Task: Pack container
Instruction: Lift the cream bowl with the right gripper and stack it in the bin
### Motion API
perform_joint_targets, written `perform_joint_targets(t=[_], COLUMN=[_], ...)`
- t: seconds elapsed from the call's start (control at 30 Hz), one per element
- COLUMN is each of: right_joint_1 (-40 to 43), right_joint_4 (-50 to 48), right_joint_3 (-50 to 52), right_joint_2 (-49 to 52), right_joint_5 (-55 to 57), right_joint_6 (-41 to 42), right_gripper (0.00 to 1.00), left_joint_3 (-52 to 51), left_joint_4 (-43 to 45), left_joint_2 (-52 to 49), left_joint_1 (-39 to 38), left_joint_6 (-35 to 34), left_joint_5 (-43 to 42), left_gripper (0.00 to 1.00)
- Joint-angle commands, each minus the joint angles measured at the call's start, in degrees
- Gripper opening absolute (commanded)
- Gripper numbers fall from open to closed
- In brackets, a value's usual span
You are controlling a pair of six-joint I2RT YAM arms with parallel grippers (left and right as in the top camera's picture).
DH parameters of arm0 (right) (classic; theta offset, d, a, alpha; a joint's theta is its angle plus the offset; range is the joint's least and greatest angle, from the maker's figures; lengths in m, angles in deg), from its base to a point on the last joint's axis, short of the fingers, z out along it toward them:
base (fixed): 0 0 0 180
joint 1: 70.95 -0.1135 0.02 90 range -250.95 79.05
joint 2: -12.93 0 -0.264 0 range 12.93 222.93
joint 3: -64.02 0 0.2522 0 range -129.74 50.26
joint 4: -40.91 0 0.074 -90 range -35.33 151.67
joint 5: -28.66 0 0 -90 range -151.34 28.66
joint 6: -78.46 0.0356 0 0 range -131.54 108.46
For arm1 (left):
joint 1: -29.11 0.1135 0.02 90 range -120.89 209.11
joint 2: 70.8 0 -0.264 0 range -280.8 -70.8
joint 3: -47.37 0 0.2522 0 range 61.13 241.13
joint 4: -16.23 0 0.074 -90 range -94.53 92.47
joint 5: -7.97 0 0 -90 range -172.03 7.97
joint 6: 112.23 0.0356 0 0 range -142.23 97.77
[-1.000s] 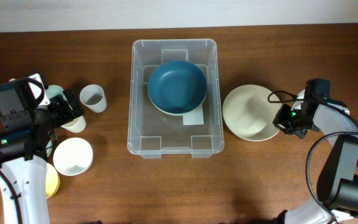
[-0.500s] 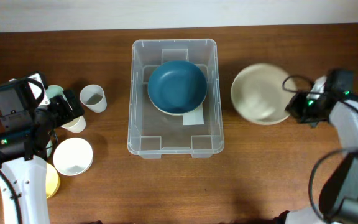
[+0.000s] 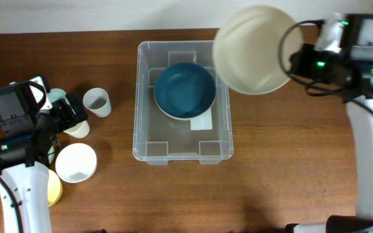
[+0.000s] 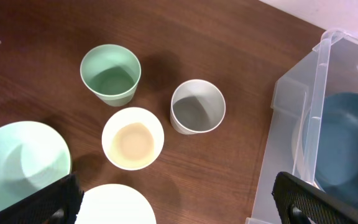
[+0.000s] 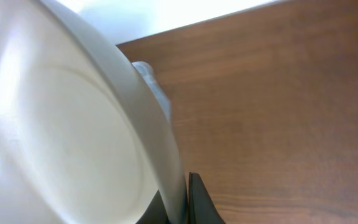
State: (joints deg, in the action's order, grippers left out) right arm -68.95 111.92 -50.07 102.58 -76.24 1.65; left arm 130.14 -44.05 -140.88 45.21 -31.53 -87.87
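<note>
Looking down from overhead, you have the container (image 3: 136, 97) at the middle of the wooden table (image 3: 290, 175), its long sides running front to back. It is a big clear plastic bin, rectangular, with a rounded rim and stepped mouldings at its corners. Its walls and floor look grey. A white label (image 3: 203, 122) lies on its base, partly covered by a dark blue bowl (image 3: 184, 90) sitting inside, toward the far end.

Your right gripper (image 3: 291, 61) is clamped on the rim of a cream bowl (image 3: 254, 48), which is off the table with its open side up. From overhead it overlaps the bin's far right corner, and your right wrist view shows the rim pinched between the two fingers.

Your left gripper (image 4: 176, 186) hangs to the left of the bin with its jaws spread wide and nothing between them. Below it stand a green cup (image 4: 110, 73), a grey cup (image 4: 197, 106) and a cream cup (image 4: 133, 138) close together, with a pale green bowl (image 4: 20, 162) and a white bowl (image 3: 76, 162) beside them.
</note>
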Motion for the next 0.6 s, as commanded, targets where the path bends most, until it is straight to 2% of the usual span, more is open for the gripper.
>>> perform_joint_targets(t=[0.0, 0.27, 0.57], right_joint_1=[-7.5, -17.3, -21.9], right_joint_4=[0.4, 1.2, 7.8], right_joint_3=[-4.9, -10.1, -22.4], right_joint_2=[1.0, 11.0, 27.2], right_joint_5=[8.3, 8.3, 12.2], right_joint_6=[-2.9, -4.5, -7.0], right_gripper=[0.04, 0.04, 0.04], left_joint_3=[1.0, 1.0, 1.0], left_joint_4=[-0.1, -0.1, -0.1], left_joint_2=[0.0, 0.0, 0.0], left_joint_1=[0.2, 0.2, 0.2], left_joint_6=[-0.5, -0.5, -0.5], left_joint_5=[-0.4, -0.4, -0.4], left_gripper=[1.0, 1.0, 1.0])
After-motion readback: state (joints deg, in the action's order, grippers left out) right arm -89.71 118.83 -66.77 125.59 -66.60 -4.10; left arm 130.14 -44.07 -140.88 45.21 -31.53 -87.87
